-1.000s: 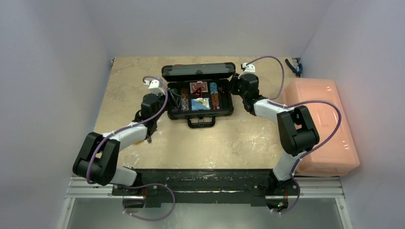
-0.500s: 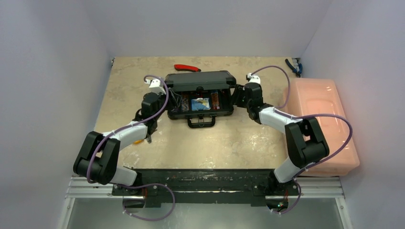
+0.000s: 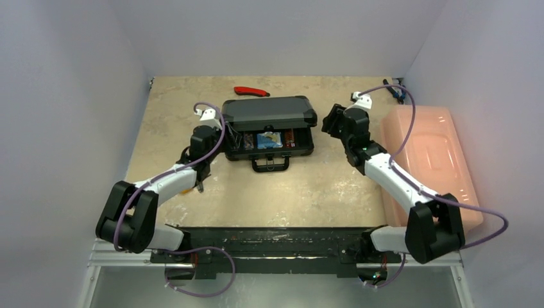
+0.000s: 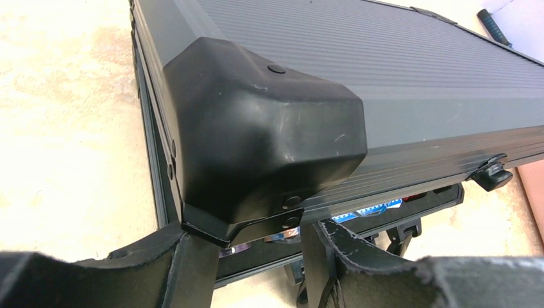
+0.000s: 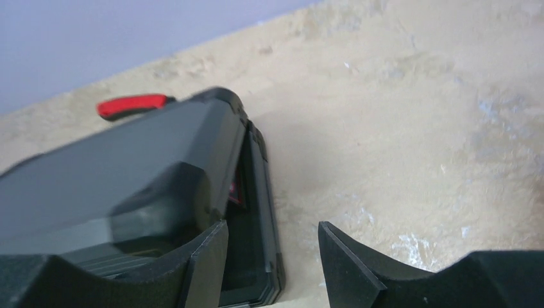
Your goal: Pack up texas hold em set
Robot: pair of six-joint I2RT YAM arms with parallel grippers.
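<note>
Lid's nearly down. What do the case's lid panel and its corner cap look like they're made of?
The lid panel: matte dark grey sheet with fine parallel ribs; plastic or aluminium, cannot tell which. The corner cap: likely moulded black plastic, smooth semi-matte, with soft highlights, light scuffs and a small rivet.

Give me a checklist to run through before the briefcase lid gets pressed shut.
1. Lid fully down on the briefcase: not ok, it hangs part open.
2. Contents below the rim: cannot tell; the blue card deck and chip stacks show under the lid's front edge.
3. Right gripper clear of the case: ok, open beside its right end, the case's edge and table in view between the fingers.
4. Left gripper placed for a push: cannot tell; open at the lid's left front corner, contact unclear.
5. Latch fastened: not ok, it hangs free on the lid.
</note>
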